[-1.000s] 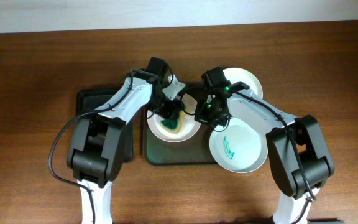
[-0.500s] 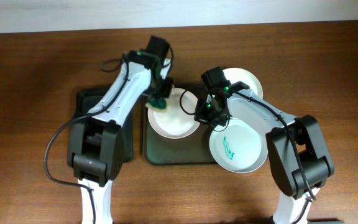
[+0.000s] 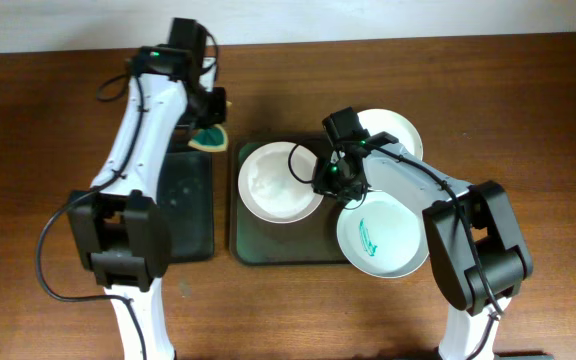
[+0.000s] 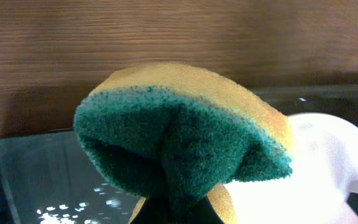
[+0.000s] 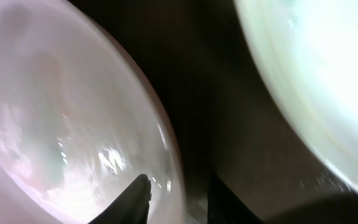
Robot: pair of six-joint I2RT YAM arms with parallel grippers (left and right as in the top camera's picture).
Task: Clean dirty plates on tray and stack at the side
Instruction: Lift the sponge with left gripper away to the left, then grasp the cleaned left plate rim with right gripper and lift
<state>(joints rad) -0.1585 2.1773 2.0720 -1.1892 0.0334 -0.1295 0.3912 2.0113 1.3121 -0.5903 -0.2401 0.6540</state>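
Observation:
On the dark olive tray lies a white plate whose centre still has a faint green smear. My right gripper is at its right rim, open, one finger inside the plate and one outside, each a little apart from the rim; its jaws straddle that edge. A second plate with a green smear overhangs the tray's right side. A third plate sits behind it. My left gripper is shut on a green-and-yellow sponge above the table's back left.
A narrower black tray lies left of the olive tray, and the sponge hangs over its far right corner. Both arms reach in from the near edge. Bare brown wood surrounds the trays.
The left arm lifted the sponge off the plate and swung it back and left. A faint green smear remains on that plate. The right jaws parted at the rim.

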